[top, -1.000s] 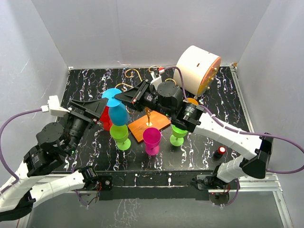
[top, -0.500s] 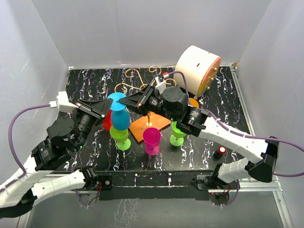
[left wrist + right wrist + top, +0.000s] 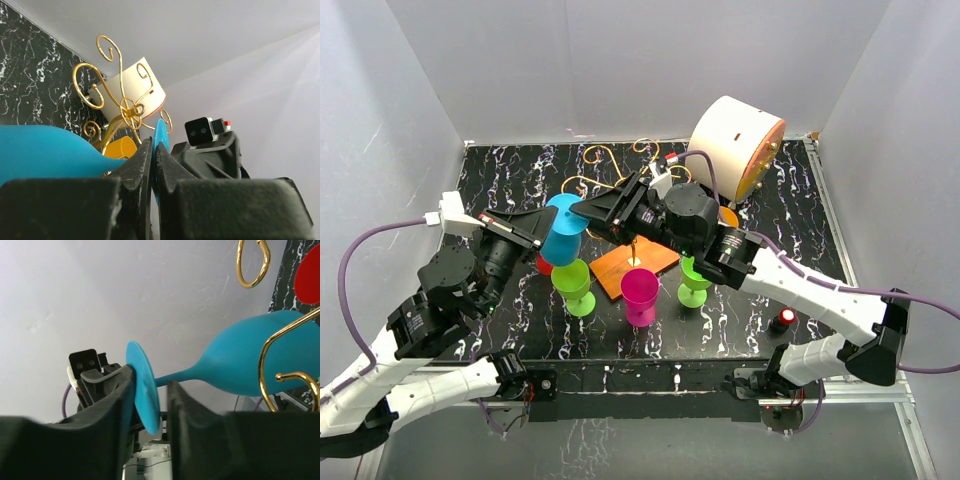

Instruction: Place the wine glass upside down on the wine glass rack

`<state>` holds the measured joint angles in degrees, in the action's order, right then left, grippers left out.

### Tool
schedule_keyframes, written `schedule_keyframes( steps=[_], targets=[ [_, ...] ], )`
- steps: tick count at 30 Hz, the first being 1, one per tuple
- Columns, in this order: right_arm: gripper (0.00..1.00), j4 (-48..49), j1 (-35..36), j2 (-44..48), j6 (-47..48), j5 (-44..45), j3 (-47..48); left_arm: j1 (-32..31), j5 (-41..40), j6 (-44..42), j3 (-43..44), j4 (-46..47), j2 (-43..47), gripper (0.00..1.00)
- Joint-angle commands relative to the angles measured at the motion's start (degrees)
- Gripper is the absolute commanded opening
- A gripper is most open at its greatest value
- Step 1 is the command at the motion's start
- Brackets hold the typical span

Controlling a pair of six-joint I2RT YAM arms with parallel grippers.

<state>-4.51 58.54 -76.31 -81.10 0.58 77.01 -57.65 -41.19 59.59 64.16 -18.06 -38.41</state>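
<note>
Blue wine glass [image 3: 245,360] — in left hand [image 3: 154,148]

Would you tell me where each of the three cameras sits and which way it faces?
Top external: above and behind the arms, looking down on the table; both arms show, meeting at the blue glass.
Left wrist: on the left arm, facing the gold rack past the left gripper, shut on the glass's foot; its fingers show.
Right wrist: on the right arm, facing the wall past the right gripper, open around that foot; its fingers show.
Shared: both wrist views show that foot and the other wrist.
</note>
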Motion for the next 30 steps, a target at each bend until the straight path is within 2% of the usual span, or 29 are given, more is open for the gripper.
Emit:
schedule_keyframes(
  steps=[1, 3, 6, 13, 18, 24, 30],
  targets=[
    [0.52, 1.1, 0.2, 3.3, 1.4, 3.1, 0.3, -0.1, -4.2, -1.2, 1.3, -0.3, 0.7, 0.0],
    [0.62, 0.0, 0.1, 3.9, 1.8, 4.5, 0.2, -0.1, -5.4, -0.5, 1.4, -1.3, 0.9, 0.0],
    [0.67, -2.1, 0.2, 5.5, 2.6, 7.0, -0.1, -0.1, -5.6, 0.1, 0.9, -0.9, 0.8, 0.0],
    [0.66, -7.1, 0.2, 10.3, 5.5, 14.0, -1.2, -0.1, -4.7, 0.4, 1.3, 0.0, -2.7, 0.0],
    [0.65, -7.9, 0.2, 14.7, 9.3, 17.2, -3.0, -0.1, -6.4, -5.3, 0.9, 5.2, -6.8, 0.0],
    [0.64, -7.7, 0.2, 17.3, 12.6, 15.9, -3.9, -0.1, -7.8, -9.8, 1.5, 9.6, -10.9, 0.0],
    [0.6, -6.0, 0.2, 17.9, 15.1, 12.0, -4.6, 0.9, -6.9, -9.9, -0.2, 12.8, -12.2, 0.0]
  ],
)
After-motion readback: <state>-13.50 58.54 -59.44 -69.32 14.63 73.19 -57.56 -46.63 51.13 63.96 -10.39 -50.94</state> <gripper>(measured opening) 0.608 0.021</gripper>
